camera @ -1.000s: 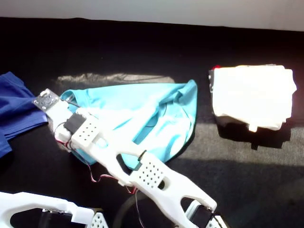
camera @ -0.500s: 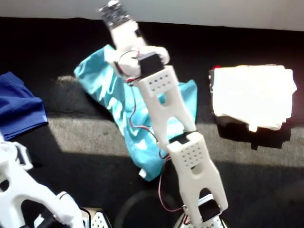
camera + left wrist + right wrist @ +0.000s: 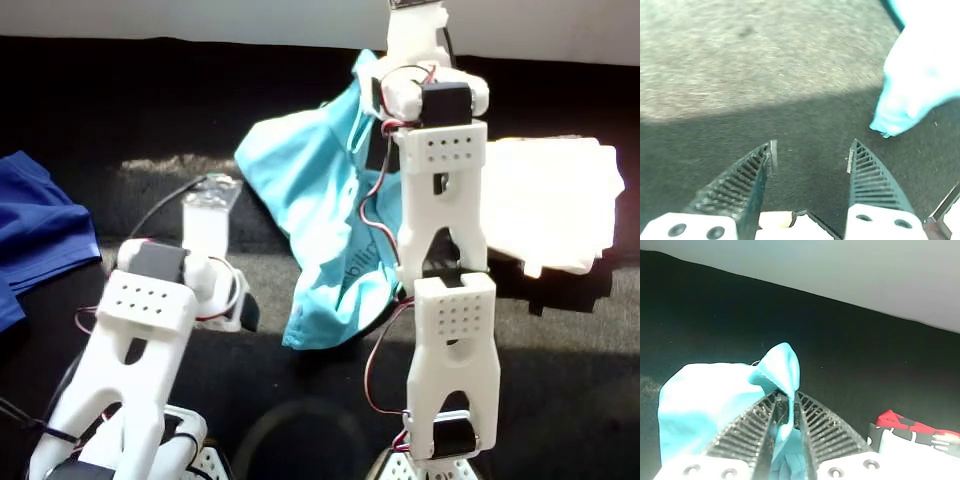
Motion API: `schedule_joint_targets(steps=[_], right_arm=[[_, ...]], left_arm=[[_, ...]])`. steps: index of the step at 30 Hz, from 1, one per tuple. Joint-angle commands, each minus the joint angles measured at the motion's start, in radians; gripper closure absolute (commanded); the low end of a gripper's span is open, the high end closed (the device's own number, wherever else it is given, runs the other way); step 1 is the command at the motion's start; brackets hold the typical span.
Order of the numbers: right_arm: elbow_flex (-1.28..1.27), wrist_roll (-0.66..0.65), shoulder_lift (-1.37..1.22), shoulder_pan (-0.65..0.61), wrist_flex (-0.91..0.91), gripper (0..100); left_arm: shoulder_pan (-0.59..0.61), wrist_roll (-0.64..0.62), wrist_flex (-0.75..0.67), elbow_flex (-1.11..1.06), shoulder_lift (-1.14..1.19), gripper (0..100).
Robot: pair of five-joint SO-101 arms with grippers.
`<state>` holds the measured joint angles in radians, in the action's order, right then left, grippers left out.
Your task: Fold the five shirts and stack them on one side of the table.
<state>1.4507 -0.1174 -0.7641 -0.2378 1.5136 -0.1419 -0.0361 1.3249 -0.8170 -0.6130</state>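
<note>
A light-blue shirt (image 3: 310, 170) hangs bunched from my right gripper (image 3: 380, 80) near the table's back edge, its lower end trailing on the black table (image 3: 560, 380). In the right wrist view the gripper (image 3: 786, 399) is shut on a fold of that shirt (image 3: 705, 390). My left gripper (image 3: 240, 310) stands low over the table just left of the shirt's bottom corner. It is open (image 3: 811, 150) with nothing between its fingers, and the shirt's corner (image 3: 920, 75) lies apart from it.
A folded white stack (image 3: 545, 200) sits at the right; a red item (image 3: 900, 422) shows at its edge. A dark blue shirt (image 3: 40, 230) lies crumpled at the left edge. A pale wall runs behind the table.
My right arm swung from the left side to the back middle, lifting the light-blue shirt off the table. The left arm came forward beside the shirt's lower corner.
</note>
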Motion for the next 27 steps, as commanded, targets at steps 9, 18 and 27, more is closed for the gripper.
schedule_joint_targets(steps=[9,18,27], right_arm=[[0.044,-0.009,0.088,0.007,0.035,99.1],[0.044,-0.009,0.088,0.005,0.036,99.1],[0.045,-0.009,0.088,0.005,0.035,99.1]], left_arm=[[-0.153,-0.020,-0.114,-0.061,-0.013,77],[-0.216,-0.023,-0.238,-0.076,-0.012,77],[-0.297,-0.025,-0.428,-0.226,-0.012,77]])
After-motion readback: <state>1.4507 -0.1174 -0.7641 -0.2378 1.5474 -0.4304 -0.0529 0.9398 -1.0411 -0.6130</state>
